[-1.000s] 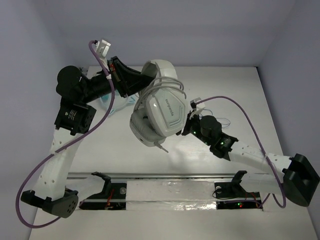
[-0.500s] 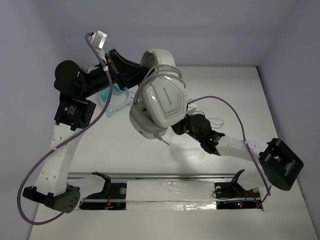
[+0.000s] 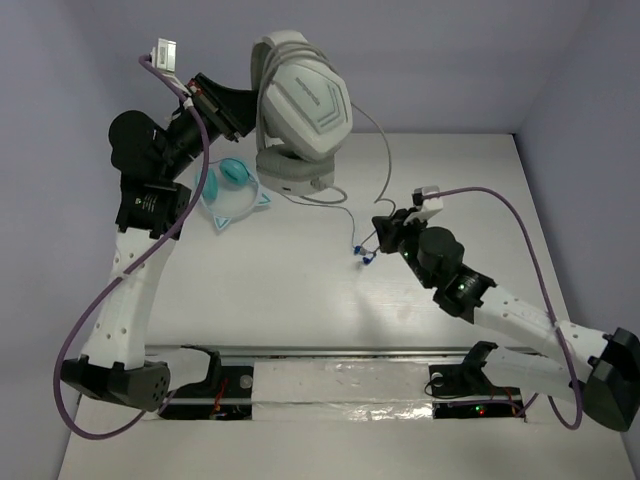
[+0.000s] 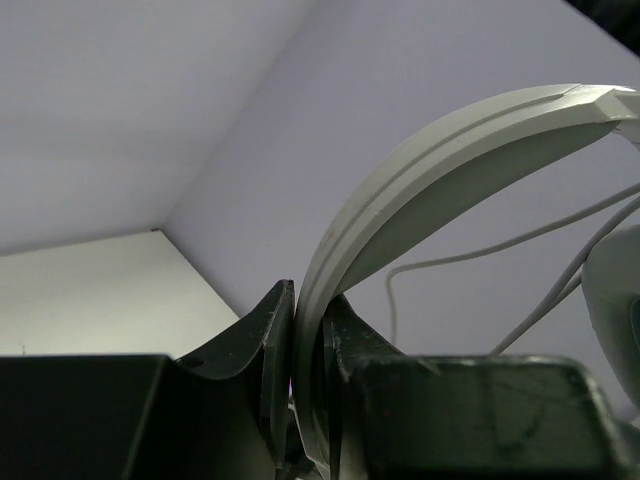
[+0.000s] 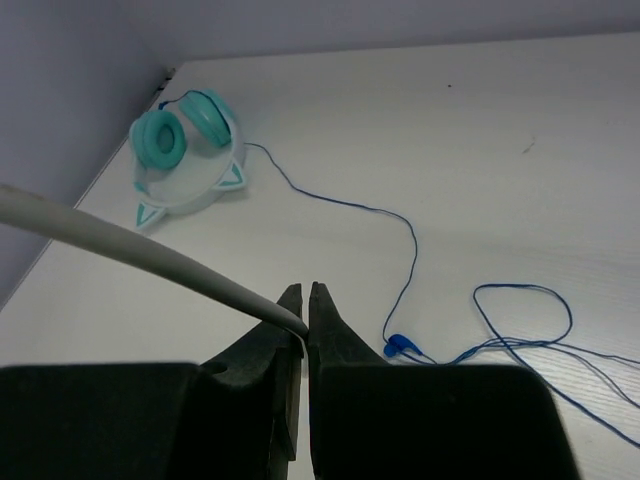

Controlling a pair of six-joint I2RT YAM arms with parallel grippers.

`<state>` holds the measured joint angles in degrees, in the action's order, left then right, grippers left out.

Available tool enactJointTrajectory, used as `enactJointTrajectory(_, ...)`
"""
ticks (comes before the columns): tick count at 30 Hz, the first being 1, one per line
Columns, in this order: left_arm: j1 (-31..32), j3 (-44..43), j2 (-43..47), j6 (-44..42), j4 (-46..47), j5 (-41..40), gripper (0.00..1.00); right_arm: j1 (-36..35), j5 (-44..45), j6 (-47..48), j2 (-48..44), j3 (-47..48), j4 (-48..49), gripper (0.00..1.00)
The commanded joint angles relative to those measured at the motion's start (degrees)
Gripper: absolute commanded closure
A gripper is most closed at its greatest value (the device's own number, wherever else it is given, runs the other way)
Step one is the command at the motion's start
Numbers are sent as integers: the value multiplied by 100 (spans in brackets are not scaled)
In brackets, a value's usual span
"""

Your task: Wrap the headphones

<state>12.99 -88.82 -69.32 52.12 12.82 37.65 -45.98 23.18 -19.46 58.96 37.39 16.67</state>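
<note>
Teal cat-ear headphones [image 5: 186, 150] flat on white table [image 5: 480, 120], thin blue cable [image 5: 412, 240] trailing

White headphones [image 4: 430, 160] held at the band by left gripper [image 4: 308, 340], jaws closed on it. Band arched up to the right. Thin cable [image 4: 520, 237] seen beneath it; cup [image 4: 615, 300] cut off at right edge.

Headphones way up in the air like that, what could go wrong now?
1. The left gripper pinches only the headband of the headphones, so they might slip or swing.
2. The right gripper is shut on the thin white cable; a hard pull could yank it out.
3. The blue cable of the teal headphones lies close by and might get tangled in.
</note>
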Motion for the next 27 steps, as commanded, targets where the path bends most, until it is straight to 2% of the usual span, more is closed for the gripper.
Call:
enactJointTrajectory(1, -183, 31, -64, 755, 774, -600, 100, 27, 276, 171, -323, 383, -776, 100)
enactJointTrajectory(3, -358, 180, -126, 1071, 1125, -644, 100, 27, -84, 180, -464, 462, -1016, 100)
enactJointTrajectory(8, -473, 277, -284, 1301, 1205, -1013, 100, 27, -1216, -83, -500, 454, -1473, 100)
enactJointTrajectory(11, -473, 443, -354, 1503, 1337, -1163, 100, -25, -1569, -250, -464, 392, -1412, 100)
enactJointTrajectory(16, -587, 620, -346, 1591, 1162, -1689, 100, -517, -1869, -391, -306, 497, -1377, 100)
enactJointTrajectory(22, -587, 778, -152, 889, 555, -2999, 100, -1807, -1563, -453, 299, 875, -1569, 100)
enactJointTrajectory(26, -587, 848, -73, 133, 152, -3764, 100, -2257, -1307, -585, 529, 1077, -1543, 100)
enactJointTrajectory(27, -587, 944, -29, -181, 29, -4165, 100, -2319, -1298, -628, 555, 1182, -1570, 100)
